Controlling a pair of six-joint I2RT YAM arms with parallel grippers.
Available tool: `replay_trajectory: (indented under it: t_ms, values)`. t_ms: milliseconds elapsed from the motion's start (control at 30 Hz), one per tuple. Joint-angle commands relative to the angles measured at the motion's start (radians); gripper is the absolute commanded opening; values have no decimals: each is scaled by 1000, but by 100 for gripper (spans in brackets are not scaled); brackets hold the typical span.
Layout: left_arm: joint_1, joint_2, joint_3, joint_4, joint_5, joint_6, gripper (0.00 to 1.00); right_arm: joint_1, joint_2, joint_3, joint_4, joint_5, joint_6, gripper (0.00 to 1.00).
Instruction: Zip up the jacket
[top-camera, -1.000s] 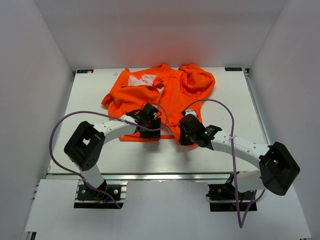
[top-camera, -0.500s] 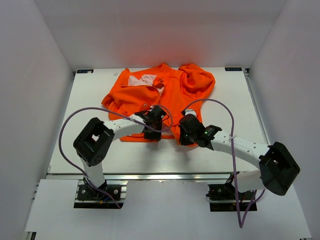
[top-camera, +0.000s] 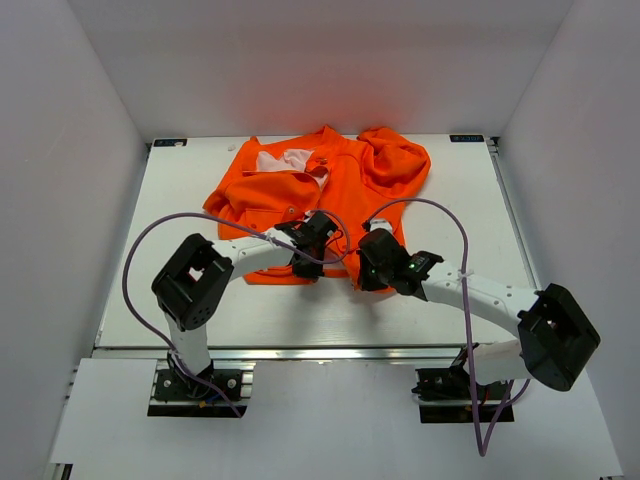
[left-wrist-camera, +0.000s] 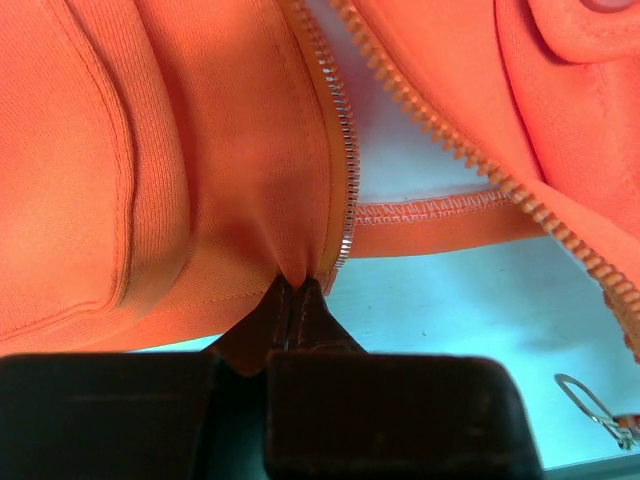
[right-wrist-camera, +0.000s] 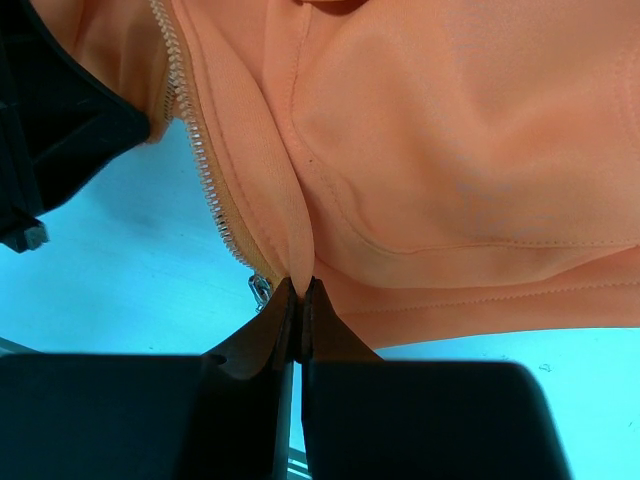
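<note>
The orange jacket (top-camera: 330, 190) lies spread on the table, its front unzipped with pale lining (top-camera: 285, 158) showing near the collar. My left gripper (left-wrist-camera: 297, 285) is shut on a pinch of the jacket's bottom hem (left-wrist-camera: 200, 300), right beside the left row of zipper teeth (left-wrist-camera: 345, 150). The other row of teeth (left-wrist-camera: 480, 165) runs off diagonally to the right. My right gripper (right-wrist-camera: 301, 285) is shut on a fold of the opposite front panel (right-wrist-camera: 450, 150) next to its zipper teeth (right-wrist-camera: 205, 170); a small metal zipper pull (right-wrist-camera: 260, 291) hangs just left of the fingertips.
White table (top-camera: 440, 300) with walls on three sides. The left gripper's black body (right-wrist-camera: 60, 110) shows at the upper left of the right wrist view, close by. Purple cables (top-camera: 140, 250) loop from both arms. A metal pull (left-wrist-camera: 590, 395) lies at the lower right of the left wrist view.
My left gripper lowered slightly at the jacket's front opening and closed on the hem by the zipper. The right gripper stayed in place, still pinching its panel.
</note>
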Motion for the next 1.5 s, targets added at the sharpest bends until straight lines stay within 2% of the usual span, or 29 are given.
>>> replay_trajectory:
  t_ms: [0,300,467,667,933,1067,1300,1467]
  values:
    - [-10,-24,-4,23,35,5,0,-3,-28,-27,39,-4,1,0]
    - [-10,-313,-102,133,65,19,0,-10,-132,-101,174,-47,7,0]
    - [-9,-490,-210,218,75,-16,0,-11,-218,-172,354,-131,30,0]
    - [-10,-627,-356,429,116,-82,0,-11,-262,-215,573,-215,50,0]
    - [-10,-699,-422,529,69,-154,0,-13,-207,-210,690,-186,102,0]
    - [-10,-732,-476,649,72,-195,0,-11,-190,-227,750,-159,131,0]
    - [-12,-793,-520,683,4,-220,0,-10,-186,-216,757,-119,150,0]
    - [-11,-818,-531,678,-39,-238,0,-10,-158,-205,791,-145,157,0]
